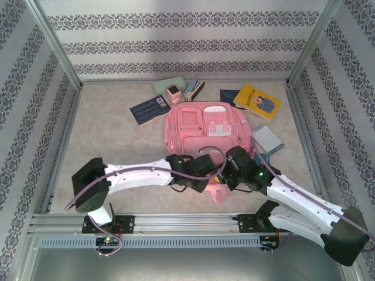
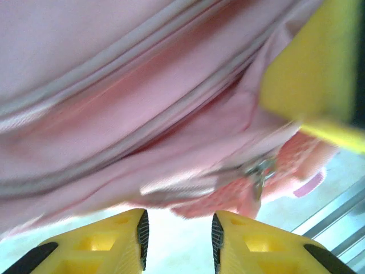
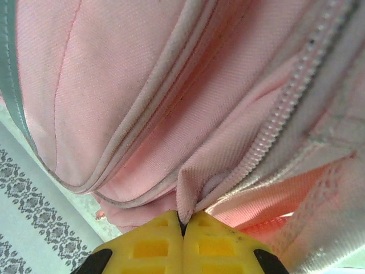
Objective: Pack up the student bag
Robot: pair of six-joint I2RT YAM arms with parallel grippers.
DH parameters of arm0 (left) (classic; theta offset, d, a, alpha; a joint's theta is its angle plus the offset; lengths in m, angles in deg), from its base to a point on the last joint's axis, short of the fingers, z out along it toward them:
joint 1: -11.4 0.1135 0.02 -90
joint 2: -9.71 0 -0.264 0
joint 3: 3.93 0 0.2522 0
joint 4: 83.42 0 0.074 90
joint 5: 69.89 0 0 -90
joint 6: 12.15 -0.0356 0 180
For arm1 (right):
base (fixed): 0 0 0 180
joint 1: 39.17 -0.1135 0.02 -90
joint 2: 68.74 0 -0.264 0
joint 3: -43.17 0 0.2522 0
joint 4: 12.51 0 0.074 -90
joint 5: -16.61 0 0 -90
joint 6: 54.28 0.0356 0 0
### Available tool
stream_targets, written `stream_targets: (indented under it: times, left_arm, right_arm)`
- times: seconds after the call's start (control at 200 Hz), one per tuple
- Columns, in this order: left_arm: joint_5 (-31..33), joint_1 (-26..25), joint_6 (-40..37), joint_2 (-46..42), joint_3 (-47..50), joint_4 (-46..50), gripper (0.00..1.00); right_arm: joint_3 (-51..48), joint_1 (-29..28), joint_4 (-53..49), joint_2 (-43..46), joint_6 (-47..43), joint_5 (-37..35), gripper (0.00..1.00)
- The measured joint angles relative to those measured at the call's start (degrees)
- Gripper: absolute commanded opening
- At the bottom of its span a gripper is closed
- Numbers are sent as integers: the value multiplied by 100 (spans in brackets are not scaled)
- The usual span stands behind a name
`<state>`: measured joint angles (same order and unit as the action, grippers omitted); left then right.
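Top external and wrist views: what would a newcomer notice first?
The big pink student bag lies mid-table, with a yellow book behind it to the right. In the wrist views, the right fingers pinch a fold of its fabric beside a zipper, while the left fingers stand apart, empty, close to it.

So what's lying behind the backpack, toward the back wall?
A dark blue booklet, a pale green case, a small pink box, a second dark book and a yellow book lie there. Anything under the backpack itself is hidden.
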<state>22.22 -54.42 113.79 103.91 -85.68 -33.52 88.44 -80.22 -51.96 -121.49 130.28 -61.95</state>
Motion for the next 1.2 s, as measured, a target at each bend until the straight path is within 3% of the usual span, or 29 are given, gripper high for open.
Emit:
stream_targets:
  times: [0.18,0.295,0.739,1.204]
  left_arm:
    - [197,70,181,-938,758,-11,57]
    - [243,70,229,-1429,1163,-142,61]
    - [96,282,179,-1104,1412,-804,57]
    - [-341,520,28,-581,1414,-1344,42]
  right_arm:
    - [0,-146,647,-619,-20,199,0]
    - [0,-267,1088,-1010,-20,293,0]
    - [26,-345,1569,-1340,-20,407,0]
    - [24,-345,1519,-1287,-20,402,0]
